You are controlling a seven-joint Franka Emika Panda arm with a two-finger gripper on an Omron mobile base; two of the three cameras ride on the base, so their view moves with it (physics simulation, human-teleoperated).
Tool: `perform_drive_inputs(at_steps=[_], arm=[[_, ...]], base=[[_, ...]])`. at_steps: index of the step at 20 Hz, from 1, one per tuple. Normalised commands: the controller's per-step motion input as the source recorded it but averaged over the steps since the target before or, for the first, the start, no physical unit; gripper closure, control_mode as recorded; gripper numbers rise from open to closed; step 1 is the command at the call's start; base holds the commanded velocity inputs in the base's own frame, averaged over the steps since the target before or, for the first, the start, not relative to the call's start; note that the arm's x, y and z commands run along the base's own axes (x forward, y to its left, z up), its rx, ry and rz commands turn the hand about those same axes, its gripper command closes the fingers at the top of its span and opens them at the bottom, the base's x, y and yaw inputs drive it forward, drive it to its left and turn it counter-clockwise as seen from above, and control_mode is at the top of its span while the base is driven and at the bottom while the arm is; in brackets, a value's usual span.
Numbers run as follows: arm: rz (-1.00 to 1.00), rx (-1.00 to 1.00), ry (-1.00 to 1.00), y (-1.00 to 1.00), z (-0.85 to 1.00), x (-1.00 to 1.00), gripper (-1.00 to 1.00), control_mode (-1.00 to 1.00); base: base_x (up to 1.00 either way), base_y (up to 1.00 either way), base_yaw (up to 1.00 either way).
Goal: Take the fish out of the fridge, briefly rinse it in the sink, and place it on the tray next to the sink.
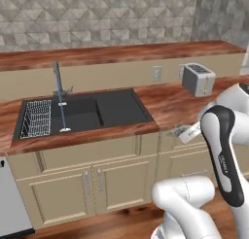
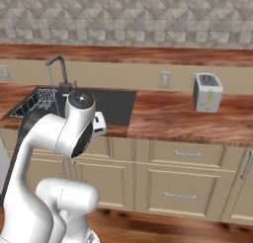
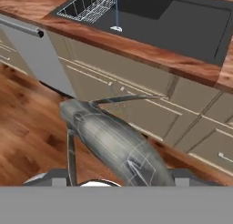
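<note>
In our hand view the fish [image 3: 113, 145] lies across the middle, running from 10 o'clock down to 5 o'clock, gripped between our fingers [image 3: 109, 180]. Above it, at 12 o'clock, we see the sink [image 3: 182, 22] set into the wooden table [image 3: 136, 50], with the white wire rack [image 3: 88, 7] at 11 o'clock. From our left base view, the toaster [image 1: 198, 79] stands at 2 o'clock.
</note>
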Motion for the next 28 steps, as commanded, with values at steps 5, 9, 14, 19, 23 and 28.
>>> perform_drive_inputs(at_steps=[5, 9, 14, 19, 23, 28], arm=[[0.00, 0.00, 0.00, 0.00, 0.00, 0.00, 1.00, 1.00], [0.00, 0.00, 0.00, 0.00, 0.00, 0.00, 1.00, 1.00], [0.00, 0.00, 0.00, 0.00, 0.00, 0.00, 1.00, 1.00], [0.00, 0.00, 0.00, 0.00, 0.00, 0.00, 1.00, 1.00], [0.00, 0.00, 0.00, 0.00, 0.00, 0.00, 1.00, 1.00], [0.00, 0.00, 0.00, 0.00, 0.00, 0.00, 1.00, 1.00]], base=[[0.63, 0.92, 0.00], [0.49, 0.23, 0.00], [0.30, 0.20, -0.02], [0.01, 0.91, 0.01], [0.18, 0.44, 0.00], [0.66, 0.00, 0.00]])
